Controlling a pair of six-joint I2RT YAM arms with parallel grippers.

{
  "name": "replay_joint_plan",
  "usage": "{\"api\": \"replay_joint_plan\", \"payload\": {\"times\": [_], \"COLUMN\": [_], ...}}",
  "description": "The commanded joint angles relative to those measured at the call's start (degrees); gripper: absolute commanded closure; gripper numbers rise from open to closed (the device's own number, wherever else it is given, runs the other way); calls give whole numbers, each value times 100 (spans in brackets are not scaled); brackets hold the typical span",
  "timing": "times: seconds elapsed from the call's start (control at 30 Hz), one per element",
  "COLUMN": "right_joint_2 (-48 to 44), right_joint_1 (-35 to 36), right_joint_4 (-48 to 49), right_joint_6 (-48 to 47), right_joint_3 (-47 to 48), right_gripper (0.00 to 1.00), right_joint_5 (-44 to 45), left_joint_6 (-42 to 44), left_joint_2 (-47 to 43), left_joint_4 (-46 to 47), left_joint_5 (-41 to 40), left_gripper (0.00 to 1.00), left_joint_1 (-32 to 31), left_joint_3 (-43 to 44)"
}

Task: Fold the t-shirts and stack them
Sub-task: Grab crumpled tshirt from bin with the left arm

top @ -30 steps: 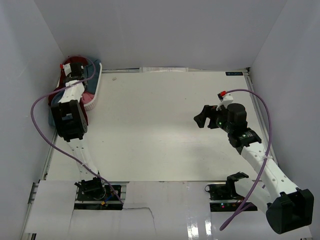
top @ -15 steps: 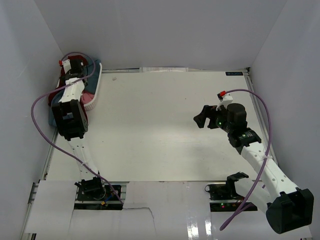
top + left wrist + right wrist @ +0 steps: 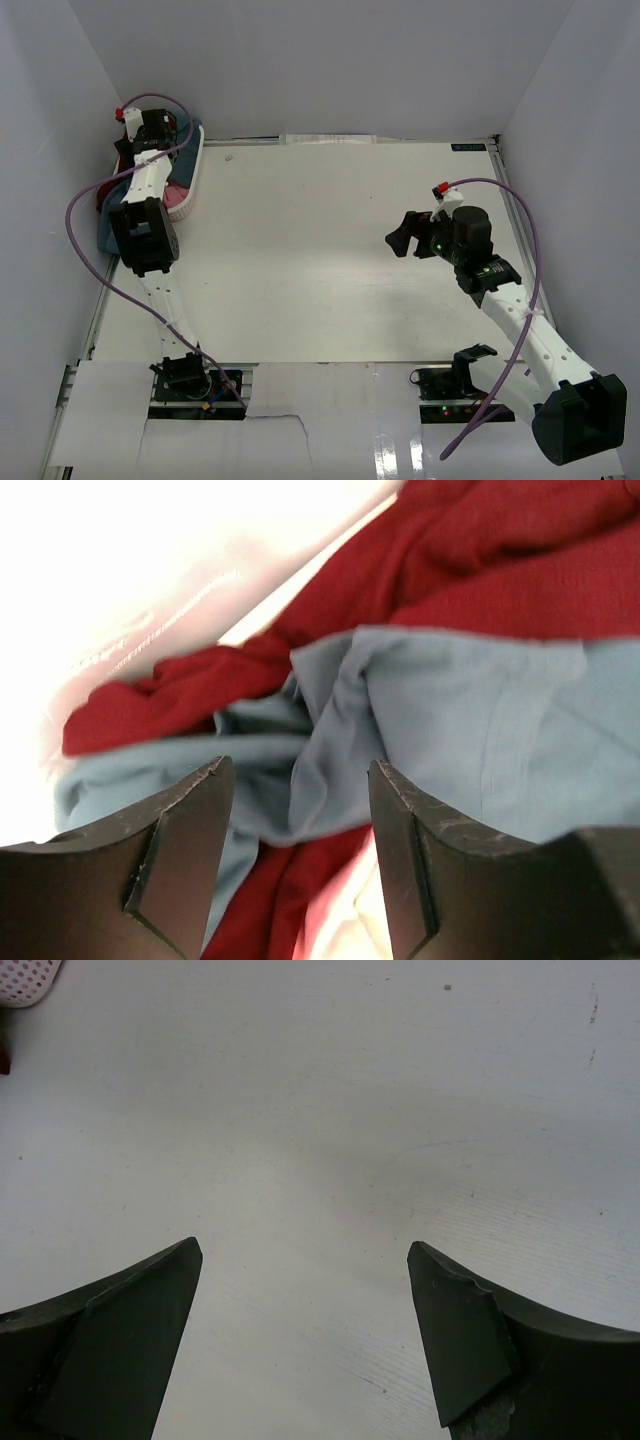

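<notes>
The left pincer (image 3: 297,770) hangs over the basket (image 3: 192,160) at the table's (image 3: 320,260) far left corner. Its jaws stand partly apart, with nothing between them. Just beneath the fingers (image 3: 180,865), the teal shirt (image 3: 450,730) lies bunched in soft folds and creases. The maroon shirt (image 3: 480,540) lies against it on the far side, and more maroon cloth shows under the teal on the near side. A strip of the pink shirt (image 3: 335,920) shows at the near edge of the heap, below the maroon. In the left wrist view the basket's white wall rises beside the cloth, washed out by glare.

From above, the pink cloth lies inside the basket's rim. Teal and maroon cloth spill over towards the table's left edge, partly hidden by the arm.

The right pincer (image 3: 305,1248) hangs above bare table in the right half, well apart from the shirts. Its jaws are spread wide and hold nothing. A corner of the perforated basket shows at the far left of the right wrist view.
</notes>
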Motion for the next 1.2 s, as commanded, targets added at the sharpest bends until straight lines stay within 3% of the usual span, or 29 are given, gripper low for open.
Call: {"api": "replay_joint_plan", "payload": {"times": [0.0, 0.27, 0.33, 0.37, 0.47, 0.67, 0.8, 0.97, 1.1, 1.13, 1.17], "right_joint_2": [-6, 56, 56, 39, 30, 65, 126, 170, 179, 188, 197], "right_joint_1": [33, 68, 76, 77, 85, 85, 85, 94, 112, 120, 121], "right_joint_4": [224, 233, 215, 215, 241, 250, 250, 224, 206, 189, 189], "right_joint_6": [-107, -116, -116, -116, -116, -116, -107, -107, -107, -107, -107], "right_joint_3": [2, 2, 2, -6, -42, -42, -15, 2, 2, 2, 11], "right_gripper": [10, 10, 10, 10, 10, 10, 10, 10, 10, 10, 10], "right_joint_5": [-99, -99, -108, -91, -82, -99, -126, -170, -143, -126, -108], "left_joint_6": [139, 60, 42, 24, -98, -440, -739, -1118, -1434, -1600, -1689], "left_joint_2": [227, 351, 368, 394, 430, 237, -185, -1317, -2162, -2285, -2460], "left_joint_4": [69, 25, 17, -9, -62, -430, -809, -924, -722, -661, -625], "left_joint_5": [-485, -64, -29, 41, 147, 700, 1787, 2738, 4493, 5585, 6092], "left_gripper": [33, 42, 61, 78, 100, 100, 100, 100, 100, 100, 100], "left_joint_1": [8, 87, 87, 96, 96, 96, 88, 87, 88, 87, 87], "left_joint_3": [334, 274, 212, 212, 203, 482, 949, 950, 722, 687, 669]}}
